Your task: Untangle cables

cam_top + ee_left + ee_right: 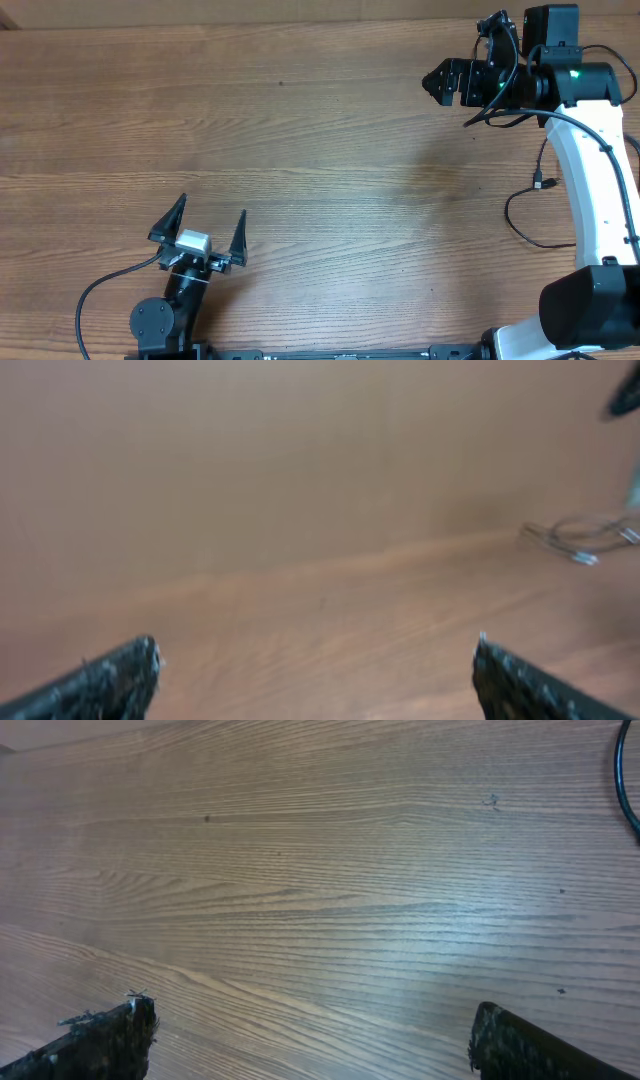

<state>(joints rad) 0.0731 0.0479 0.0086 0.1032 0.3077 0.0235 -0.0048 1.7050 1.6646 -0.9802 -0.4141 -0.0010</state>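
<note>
Empty: left gripper (213, 205), right gripper (432, 82), fingers (100, 1040) spread wide. Loose loop of cables (509, 214) on tabletop (300, 150), just beside right arm (585, 180), well apart from both. Right nearer: descend over loop, pinch near plug (539, 183), lift slowly.

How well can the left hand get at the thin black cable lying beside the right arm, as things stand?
Doubtful. The left hand is open and only bare table lies between, so nothing blocks it, but the cable lies far across, right beside the right arm.
</note>
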